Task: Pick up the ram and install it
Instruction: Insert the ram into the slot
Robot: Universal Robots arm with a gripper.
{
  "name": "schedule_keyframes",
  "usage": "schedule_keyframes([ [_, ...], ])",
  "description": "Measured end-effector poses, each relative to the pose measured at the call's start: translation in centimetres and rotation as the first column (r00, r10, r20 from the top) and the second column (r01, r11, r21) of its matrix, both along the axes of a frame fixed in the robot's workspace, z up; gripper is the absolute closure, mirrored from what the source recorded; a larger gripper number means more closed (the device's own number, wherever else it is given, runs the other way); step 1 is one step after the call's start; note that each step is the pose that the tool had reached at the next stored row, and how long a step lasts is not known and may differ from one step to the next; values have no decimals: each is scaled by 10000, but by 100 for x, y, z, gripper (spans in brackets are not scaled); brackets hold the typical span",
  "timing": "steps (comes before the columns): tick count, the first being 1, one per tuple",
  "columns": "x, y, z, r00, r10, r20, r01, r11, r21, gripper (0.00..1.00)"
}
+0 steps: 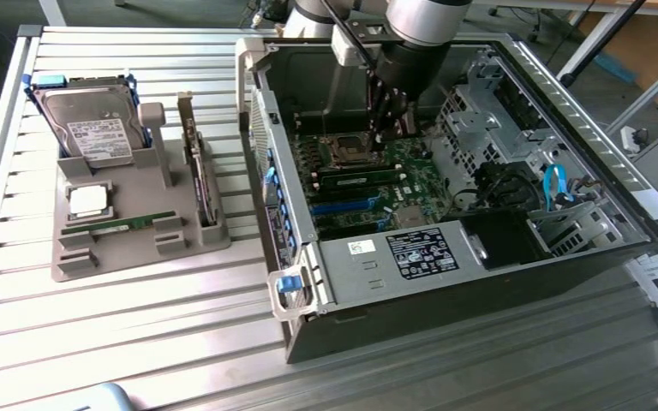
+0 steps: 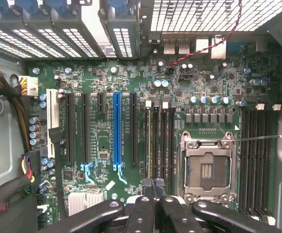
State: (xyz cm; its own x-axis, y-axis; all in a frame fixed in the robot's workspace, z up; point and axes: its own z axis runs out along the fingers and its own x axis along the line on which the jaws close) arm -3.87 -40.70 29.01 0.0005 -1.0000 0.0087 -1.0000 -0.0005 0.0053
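A ram (image 1: pixel 117 225), a thin green stick, lies in the grey holder (image 1: pixel 134 253) on the exterior view's left, outside the case. Another narrow green strip (image 1: pixel 358 177) sits among the black memory slots (image 2: pixel 160 141) on the motherboard, and it looks like a seated stick seen edge-on (image 2: pixel 148 141). My gripper (image 1: pixel 389 128) is inside the open computer case, low over the board between the empty processor socket (image 2: pixel 207 167) and those slots. Its black fingers (image 2: pixel 145 191) are pressed together at the gripper (image 2: pixel 154 184), shut with nothing between them.
The holder also carries a hard drive (image 1: pixel 95 120), a square silver processor chip (image 1: pixel 86 199) and an upright dark expansion card (image 1: pixel 198 163). Inside the case (image 1: pixel 306 291) are a blue card slot (image 2: pixel 116 126), drive cages (image 1: pixel 478 111), cable bundles (image 2: pixel 5 97) and a blue cable (image 1: pixel 554 184).
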Motion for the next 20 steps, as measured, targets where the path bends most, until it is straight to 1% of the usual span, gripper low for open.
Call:
schedule_keyframes([
  [4, 6, 0, 0, 10000, 2, 0, -2, 10000, -1, 89],
  [8, 55, 0, 0, 10000, 0, 0, 0, 10000, -1, 89],
  [20, 330, 0, 0, 10000, 0, 0, 0, 10000, 0, 89],
])
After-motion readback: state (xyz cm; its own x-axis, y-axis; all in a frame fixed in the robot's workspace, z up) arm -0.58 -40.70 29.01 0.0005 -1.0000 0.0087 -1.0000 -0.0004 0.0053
